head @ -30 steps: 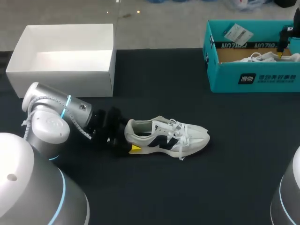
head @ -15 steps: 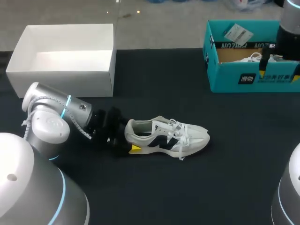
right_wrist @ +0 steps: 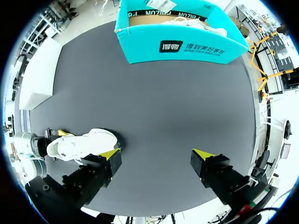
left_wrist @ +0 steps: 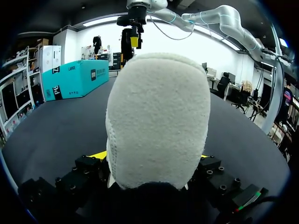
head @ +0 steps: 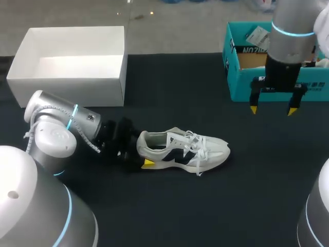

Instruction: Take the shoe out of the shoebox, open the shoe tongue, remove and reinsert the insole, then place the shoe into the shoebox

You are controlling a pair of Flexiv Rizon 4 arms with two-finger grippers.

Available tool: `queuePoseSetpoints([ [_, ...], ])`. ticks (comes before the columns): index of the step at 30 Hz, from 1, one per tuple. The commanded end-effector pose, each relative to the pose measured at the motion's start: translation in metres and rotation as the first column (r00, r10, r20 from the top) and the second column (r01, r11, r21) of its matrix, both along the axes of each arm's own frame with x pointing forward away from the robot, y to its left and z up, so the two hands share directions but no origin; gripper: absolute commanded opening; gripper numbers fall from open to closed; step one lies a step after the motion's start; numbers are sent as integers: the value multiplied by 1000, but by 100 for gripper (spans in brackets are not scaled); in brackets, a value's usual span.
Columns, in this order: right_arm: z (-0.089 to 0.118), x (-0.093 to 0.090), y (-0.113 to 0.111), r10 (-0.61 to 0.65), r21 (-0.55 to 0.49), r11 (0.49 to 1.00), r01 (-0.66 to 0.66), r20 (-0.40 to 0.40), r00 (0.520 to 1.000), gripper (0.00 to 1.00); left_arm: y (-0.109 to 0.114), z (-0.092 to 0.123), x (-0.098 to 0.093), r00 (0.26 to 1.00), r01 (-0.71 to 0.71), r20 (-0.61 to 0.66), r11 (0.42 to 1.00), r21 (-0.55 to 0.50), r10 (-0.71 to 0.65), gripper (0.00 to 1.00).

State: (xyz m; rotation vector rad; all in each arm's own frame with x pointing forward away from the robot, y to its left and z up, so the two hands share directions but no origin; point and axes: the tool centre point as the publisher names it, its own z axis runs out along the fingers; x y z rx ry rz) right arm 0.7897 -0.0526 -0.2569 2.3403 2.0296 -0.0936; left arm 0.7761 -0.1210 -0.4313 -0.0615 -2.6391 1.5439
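Observation:
A white shoe (head: 182, 149) with a dark side mark lies on its sole mid-table, toe pointing right. My left gripper (head: 141, 150) stands at its heel, one yellow finger on each side, shut on it. The left wrist view shows the heel (left_wrist: 156, 121) filling the space between the fingers. My right gripper (head: 271, 109) hangs open and holding nothing, above the table just in front of the teal shoebox (head: 241, 85). From the right wrist, the shoe (right_wrist: 79, 143) lies beside that gripper (right_wrist: 156, 156), with the teal shoebox (right_wrist: 140, 49) ahead.
Another white shoe (right_wrist: 212, 29) lies inside the teal box at the back right. A white open box (head: 72, 77) stands at the back left. Black cloth (head: 231, 195) covers the table.
My right arm has come away from over the teal box, leftward and toward the front, still open. The left gripper and the shoe have not moved.

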Motion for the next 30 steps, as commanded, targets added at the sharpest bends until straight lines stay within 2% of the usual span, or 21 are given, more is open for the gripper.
queuePoseSetpoints([
  [1, -5, -3, 31, 28, -32, 999, -28, -2, 1000, 100, 1, -5, -1, 1000, 1, -1, 1000, 3, -1, 0],
  [6, -9, -13, 62, 61, -49, 997, -59, 24, 998, 100, 1, -5, -1, 1000, 1, -1, 1000, 3, -1, 0],
  [8, -13, -16, 75, 83, -40, 996, -83, 7, 997, 100, 1, -5, -1, 1000, 1, -1, 1000, 3, -1, 0],
  [30, -13, -16, 75, 83, -40, 996, -83, 7, 997, 100, 1, -5, -1, 1000, 1, -1, 1000, 3, -1, 0],
])
